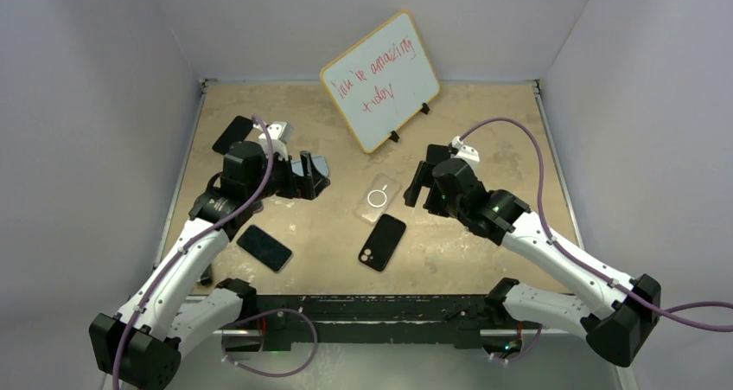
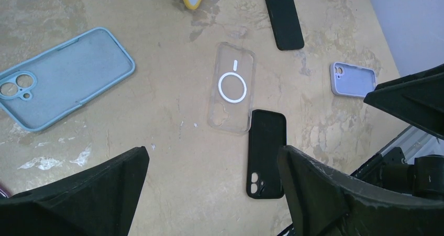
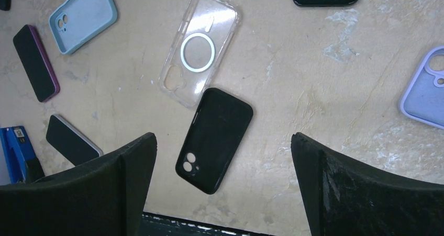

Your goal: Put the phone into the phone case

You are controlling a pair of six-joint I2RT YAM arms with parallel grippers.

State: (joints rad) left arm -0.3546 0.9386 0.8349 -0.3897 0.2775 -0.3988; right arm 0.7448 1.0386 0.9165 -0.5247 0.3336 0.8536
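We see the black phone [image 3: 214, 139] case lying open side up on the desk [image 3: 314, 79]. It is framed between the spread fingers of the right end effector [image 1: 417, 185], which hovers above it and holds nothing. The clear phone case [image 3: 198, 50] lies right against the black case's top corner, just ahead of that end effector and between it and the left end effector [image 1: 313, 175], whose jaws also stand wide apart and empty. A blue case [image 2: 63, 76] lies just beside the left end effector. A lilac case [image 3: 424, 89] sits off to one side of the right one.
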